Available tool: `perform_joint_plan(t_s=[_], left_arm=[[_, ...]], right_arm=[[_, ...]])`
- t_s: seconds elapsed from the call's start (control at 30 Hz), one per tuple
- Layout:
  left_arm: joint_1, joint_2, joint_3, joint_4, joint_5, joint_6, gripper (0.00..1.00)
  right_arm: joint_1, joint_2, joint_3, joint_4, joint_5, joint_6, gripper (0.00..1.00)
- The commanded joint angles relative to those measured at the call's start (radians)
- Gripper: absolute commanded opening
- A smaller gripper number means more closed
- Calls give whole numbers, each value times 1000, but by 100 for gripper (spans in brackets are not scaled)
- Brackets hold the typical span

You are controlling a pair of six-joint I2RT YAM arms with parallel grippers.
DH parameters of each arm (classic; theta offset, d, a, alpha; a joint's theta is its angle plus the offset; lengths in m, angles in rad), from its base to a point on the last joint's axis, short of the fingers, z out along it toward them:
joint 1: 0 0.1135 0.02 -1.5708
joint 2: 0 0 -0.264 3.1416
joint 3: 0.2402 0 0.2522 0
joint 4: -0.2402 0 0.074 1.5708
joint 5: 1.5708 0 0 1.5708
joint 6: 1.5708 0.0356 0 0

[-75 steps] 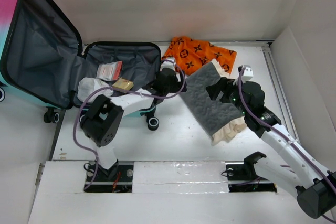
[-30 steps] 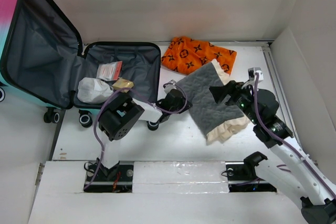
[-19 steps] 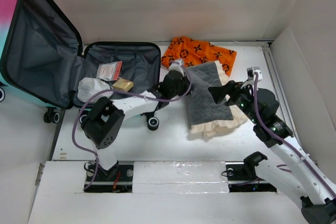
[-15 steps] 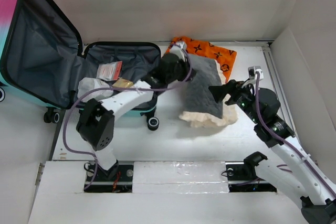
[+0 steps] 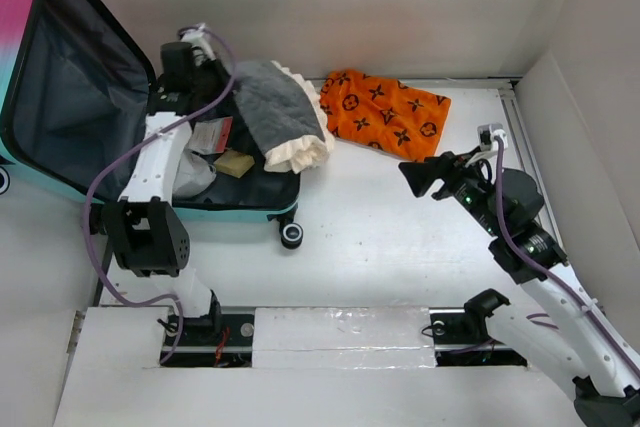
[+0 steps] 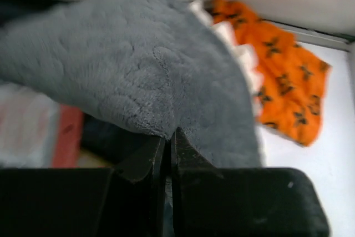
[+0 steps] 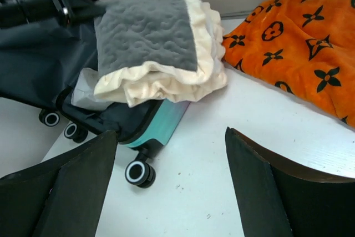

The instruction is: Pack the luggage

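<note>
The luggage (image 5: pixel 60 87) lies open at the left, its grey-lined lid standing up and its teal base (image 7: pixel 166 119) on the table. My left gripper (image 5: pixel 225 75) is over the back of the base, shut on a corner of a grey quilted blanket (image 6: pixel 138 70). The blanket (image 5: pixel 278 107) drapes over the base's right rim, and its cream underside (image 7: pixel 166 84) hangs outside the rim. My right gripper (image 5: pixel 425 177) hovers open and empty over the table (image 7: pixel 233 192), to the right of the luggage.
An orange patterned cloth (image 5: pixel 385 107) lies on the table behind my right gripper. Inside the luggage are a red-and-white packet (image 5: pixel 210 134), a tan box (image 5: pixel 235 162) and a white bag (image 5: pixel 190 175). A luggage wheel (image 7: pixel 137 172) sticks out in front. White walls close the back and right.
My left arm has carried the blanket from the middle of the table up and left over the luggage base. My right gripper has stayed open, nearly in place.
</note>
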Motion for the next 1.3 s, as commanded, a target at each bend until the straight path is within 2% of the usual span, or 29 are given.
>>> perform_joint_plan(t_s=[0.0,0.17,0.33,0.4,0.47,0.5,0.53,0.57,0.63,0.67,0.77,0.87,0.9,0.93,0.97,1.0,1.03,1.1,1.13,1.17,1.23,1.27], left_arm=[[120,-106,-94,3,43,-22,0],[254,-236,-335,91,-3,-114,0],[326,-356,-502,91,-218,-148,0],[346,-365,-567,100,-256,-168,1],[383,-352,-567,70,-256,-200,18],[383,-342,-567,56,-256,-200,35],[383,-342,-558,47,-256,-200,45],[383,-342,-558,46,-238,-209,52],[383,-382,-558,46,-238,-209,56],[344,-446,-569,62,-261,-209,60],[276,-546,-547,74,-321,-209,61],[153,-629,-500,138,-268,-200,61],[28,-629,-486,158,-267,-200,63],[-50,-605,-465,171,-293,-200,61],[-133,-577,-443,171,-331,-200,61],[-222,-542,-399,171,-456,-191,61],[-401,-449,-373,171,-535,-177,61],[-540,-331,-263,171,-662,-168,61],[-615,-202,-222,171,-704,-168,62],[-628,-139,-182,171,-704,-198,62],[-628,-13,-83,198,-605,-249,62],[-628,109,-49,209,-576,-281,62]], right_arm=[[9,-26,38,35,-26,-16,84],[9,-26,29,35,-35,-16,84],[9,-26,29,35,-54,-25,84],[9,-26,20,35,-63,-25,84],[9,-26,20,35,-75,-25,84],[9,-26,20,35,-75,-25,84],[9,-26,20,35,-75,-25,86],[9,-26,20,35,-75,-25,86],[9,-26,20,26,-75,-25,87],[9,-26,20,26,-75,-25,87],[9,-7,20,26,-75,-25,87],[9,12,9,26,-75,-15,83],[9,12,-3,35,-62,-15,80],[9,12,-3,35,-52,-15,71],[9,12,-3,35,-52,-6,68],[9,3,-3,35,-14,-5,68],[9,3,-3,35,9,5,68],[9,-36,26,-16,58,5,68],[9,-46,50,-31,105,5,68],[9,-56,64,-45,122,-5,71],[9,-68,96,-98,161,-5,74],[9,-77,125,-114,161,-16,76]])
